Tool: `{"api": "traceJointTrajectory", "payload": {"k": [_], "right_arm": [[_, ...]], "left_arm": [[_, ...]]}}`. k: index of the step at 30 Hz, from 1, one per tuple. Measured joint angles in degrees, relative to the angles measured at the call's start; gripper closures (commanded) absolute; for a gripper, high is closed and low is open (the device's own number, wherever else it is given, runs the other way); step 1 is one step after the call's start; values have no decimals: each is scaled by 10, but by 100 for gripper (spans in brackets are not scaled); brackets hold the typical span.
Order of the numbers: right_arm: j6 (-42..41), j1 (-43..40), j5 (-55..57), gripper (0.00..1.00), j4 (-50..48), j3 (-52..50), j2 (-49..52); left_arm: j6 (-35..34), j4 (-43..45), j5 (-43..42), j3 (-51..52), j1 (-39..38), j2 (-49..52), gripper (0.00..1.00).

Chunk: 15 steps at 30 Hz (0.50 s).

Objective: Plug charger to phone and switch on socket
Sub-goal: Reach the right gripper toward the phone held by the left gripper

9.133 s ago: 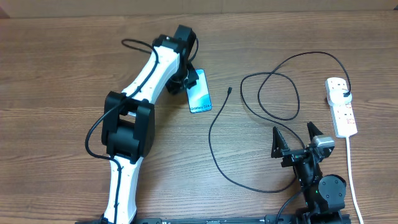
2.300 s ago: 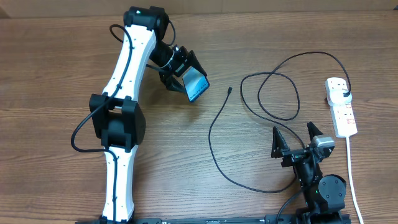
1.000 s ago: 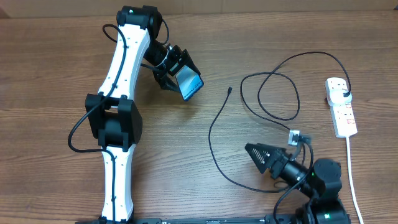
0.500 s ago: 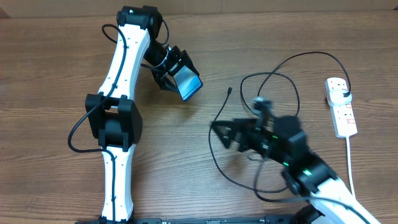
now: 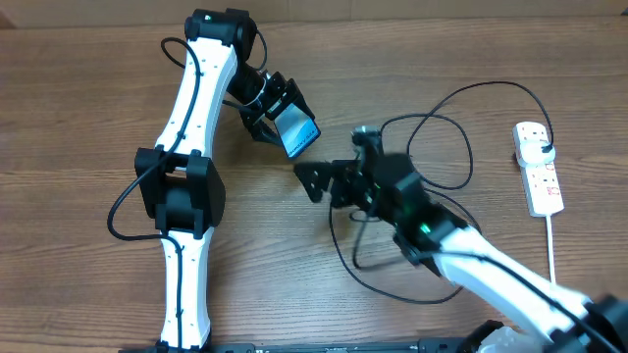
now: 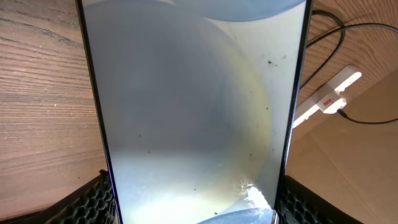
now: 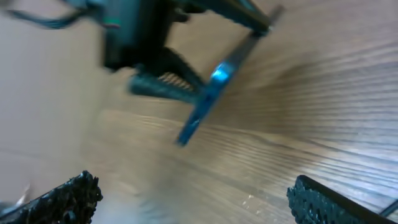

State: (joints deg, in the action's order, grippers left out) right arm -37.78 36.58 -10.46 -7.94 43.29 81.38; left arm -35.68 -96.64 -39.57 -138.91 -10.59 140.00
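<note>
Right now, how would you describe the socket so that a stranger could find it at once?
Look at the right side of the wooden table. There lies the socket, a long white power strip with a thick white cord. The charger meeting it is a white adapter block with a thin black cable.

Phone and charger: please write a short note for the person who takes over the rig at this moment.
Left gripper: shut on the phone, held tilted off the table, screen lit.
Right gripper: open, empty, close to the phone's lower end.
Charger: loose loops on the table; one end reaches the socket at the far right.
Done: phone picked up.
Left: grasp the connector (not visible here), plug it into the phone, switch on the socket. The switch state cannot be told.
</note>
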Motion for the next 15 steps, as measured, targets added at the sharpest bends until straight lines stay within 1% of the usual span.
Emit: {"api": "traceJointTrajectory", "payload": {"k": [4, 8, 12, 15], "right_arm": [[-5, 14, 49, 0, 90, 94, 71], [-10, 26, 104, 4, 129, 178, 116], [-17, 26, 151, 9, 131, 203, 124], [-23, 28, 170, 11, 131, 204, 129]], "left_arm": [[0, 0, 3, 0, -7, 0, 80], [0, 0, 4, 0, -14, 0, 81], [-2, 0, 4, 0, -16, 0, 82], [-2, 5, 7, 0, -17, 0, 82]]}}
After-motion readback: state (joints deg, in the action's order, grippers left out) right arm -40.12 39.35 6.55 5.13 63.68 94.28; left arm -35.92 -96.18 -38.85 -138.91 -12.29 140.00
